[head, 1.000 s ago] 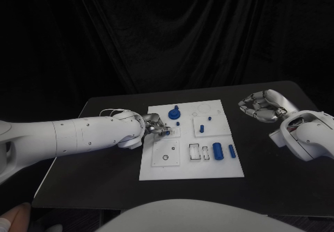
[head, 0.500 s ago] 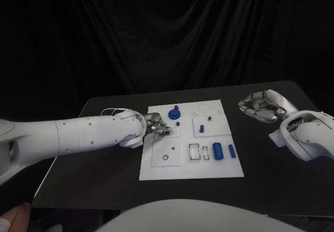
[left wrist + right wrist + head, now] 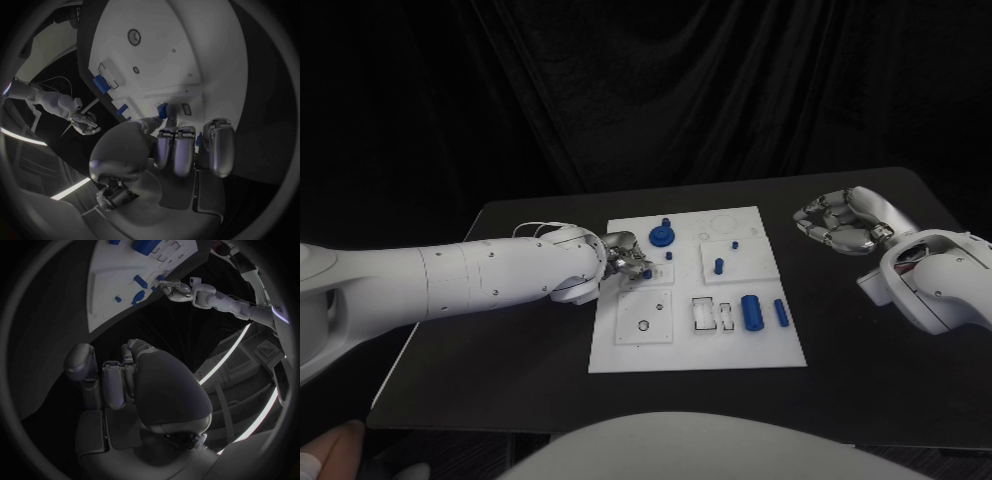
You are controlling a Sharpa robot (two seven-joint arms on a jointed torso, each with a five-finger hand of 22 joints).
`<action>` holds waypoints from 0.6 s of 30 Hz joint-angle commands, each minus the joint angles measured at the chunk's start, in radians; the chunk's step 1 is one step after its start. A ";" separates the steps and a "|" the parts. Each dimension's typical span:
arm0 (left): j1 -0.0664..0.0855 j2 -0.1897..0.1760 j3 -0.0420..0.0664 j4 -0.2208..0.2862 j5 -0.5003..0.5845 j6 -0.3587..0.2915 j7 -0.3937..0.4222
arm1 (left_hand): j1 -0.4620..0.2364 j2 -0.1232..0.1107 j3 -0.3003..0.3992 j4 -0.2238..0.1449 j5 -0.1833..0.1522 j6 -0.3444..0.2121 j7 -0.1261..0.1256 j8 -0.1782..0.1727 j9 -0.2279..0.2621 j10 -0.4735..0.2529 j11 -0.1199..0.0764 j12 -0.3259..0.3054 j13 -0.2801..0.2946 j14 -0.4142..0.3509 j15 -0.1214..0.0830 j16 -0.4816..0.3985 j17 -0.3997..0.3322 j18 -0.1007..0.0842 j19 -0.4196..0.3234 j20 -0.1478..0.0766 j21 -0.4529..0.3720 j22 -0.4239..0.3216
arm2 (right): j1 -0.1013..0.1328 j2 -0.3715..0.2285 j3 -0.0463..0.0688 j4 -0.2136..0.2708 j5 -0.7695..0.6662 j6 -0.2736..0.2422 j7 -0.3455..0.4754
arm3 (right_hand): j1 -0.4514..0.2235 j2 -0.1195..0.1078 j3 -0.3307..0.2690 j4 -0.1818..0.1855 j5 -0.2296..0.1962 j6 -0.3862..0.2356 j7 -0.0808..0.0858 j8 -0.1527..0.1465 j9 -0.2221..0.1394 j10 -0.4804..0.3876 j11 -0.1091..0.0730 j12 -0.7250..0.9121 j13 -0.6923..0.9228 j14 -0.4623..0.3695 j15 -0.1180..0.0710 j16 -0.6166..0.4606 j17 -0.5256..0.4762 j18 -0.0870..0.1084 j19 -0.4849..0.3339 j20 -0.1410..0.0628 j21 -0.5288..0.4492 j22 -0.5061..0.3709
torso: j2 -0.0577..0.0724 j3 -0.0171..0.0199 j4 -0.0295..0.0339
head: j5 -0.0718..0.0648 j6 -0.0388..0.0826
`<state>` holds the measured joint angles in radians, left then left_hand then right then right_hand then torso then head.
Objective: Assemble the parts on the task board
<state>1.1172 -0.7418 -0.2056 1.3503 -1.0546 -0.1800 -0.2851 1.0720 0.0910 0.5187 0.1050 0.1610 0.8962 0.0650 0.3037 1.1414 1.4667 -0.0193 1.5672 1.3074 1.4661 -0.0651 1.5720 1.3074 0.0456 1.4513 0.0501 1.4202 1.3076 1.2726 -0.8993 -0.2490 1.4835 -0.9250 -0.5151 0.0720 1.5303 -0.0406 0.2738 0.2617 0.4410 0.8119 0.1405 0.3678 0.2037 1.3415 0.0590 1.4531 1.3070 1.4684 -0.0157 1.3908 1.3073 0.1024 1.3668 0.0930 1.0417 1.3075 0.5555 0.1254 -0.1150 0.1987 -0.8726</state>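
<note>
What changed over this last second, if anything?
Very little. The left hand edged slightly up the left side of the task board, still at the small blue part there. The right hand stayed curled over the table beyond the board's right edge; the other blue parts stayed put.

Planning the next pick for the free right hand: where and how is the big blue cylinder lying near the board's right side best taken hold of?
Grip the cylinder across its middle, coming straight down from above. It lies flat on the board with its long axis running near to far, so fingers likely close best on its two long sides. A thinner blue piece lies close on its right, so keep the fingers narrow. The right hand looks best placed.
</note>
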 commanded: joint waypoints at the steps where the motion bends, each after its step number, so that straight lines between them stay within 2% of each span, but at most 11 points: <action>1: -0.005 0.002 -0.006 -0.008 0.003 0.016 -0.019 | -0.014 0.001 0.042 -0.033 -0.005 -0.007 -0.003 0.002 0.003 0.104 0.009 0.004 0.263 0.105 0.006 -0.001 0.263 0.005 -0.007 0.002 -0.007 0.143 | -0.003 0.000 0.001 0.001 -0.005 0.007 -0.015 | 0.008 0.004 0.005 -0.001 0.006 -0.005 0.000 0.004 -0.001 -0.008 0.000 -0.006 -0.001 0.017 0.005 -0.003 0.088 0.005 -0.005 0.002 -0.007 0.121 | 0.000 -0.0002 0.0005 | 0.000 0.000; 14: -0.005 0.005 -0.006 -0.011 0.003 0.024 -0.022 | -0.018 -0.002 0.071 -0.050 -0.004 -0.008 -0.002 0.005 0.007 0.104 0.010 0.004 0.263 0.105 0.006 -0.001 0.263 0.005 -0.008 0.003 -0.009 0.144 | -0.003 -0.001 0.001 0.002 -0.005 0.008 -0.016 | 0.008 0.004 0.005 -0.001 0.006 -0.005 0.000 0.004 -0.001 -0.008 0.000 -0.006 -0.001 0.017 0.005 -0.003 0.088 0.005 -0.005 0.002 -0.007 0.121 | 0.000 -0.0001 0.0004 | 0.003 0.000; 18: -0.005 0.006 -0.006 -0.011 0.003 0.024 -0.020 | -0.033 -0.011 0.070 -0.047 -0.010 -0.006 0.000 0.007 0.009 0.104 0.012 0.004 0.263 0.105 0.007 -0.001 0.263 0.006 -0.008 0.004 -0.010 0.144 | -0.003 -0.001 0.001 0.002 -0.005 0.009 -0.016 | 0.009 0.005 0.007 -0.002 0.008 -0.006 0.001 0.005 -0.002 -0.008 0.000 -0.006 -0.002 0.017 0.005 -0.004 0.087 0.005 -0.005 0.002 -0.007 0.121 | 0.000 0.0000 0.0007 | 0.003 0.000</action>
<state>1.1169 -0.7360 -0.2071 1.3403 -1.0550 -0.1799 -0.2907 1.0474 0.0777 0.5637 0.0812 0.1567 0.8894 0.0644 0.3036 1.1496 1.4660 -0.0127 1.5672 1.3074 1.4662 -0.0652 1.5720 1.3074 0.0455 1.4478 0.0537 1.4166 1.3075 1.2723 -0.8997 -0.2491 1.4843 -0.9250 -0.5123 0.0703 1.5344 -0.0365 0.2750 0.2605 0.4454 0.8111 0.1398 0.3678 0.2032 1.3415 0.0590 1.4531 1.3067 1.4684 -0.0157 1.3909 1.3073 0.1021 1.3668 0.0930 1.0375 1.3074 0.5553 0.1251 -0.1146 0.2017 -0.8726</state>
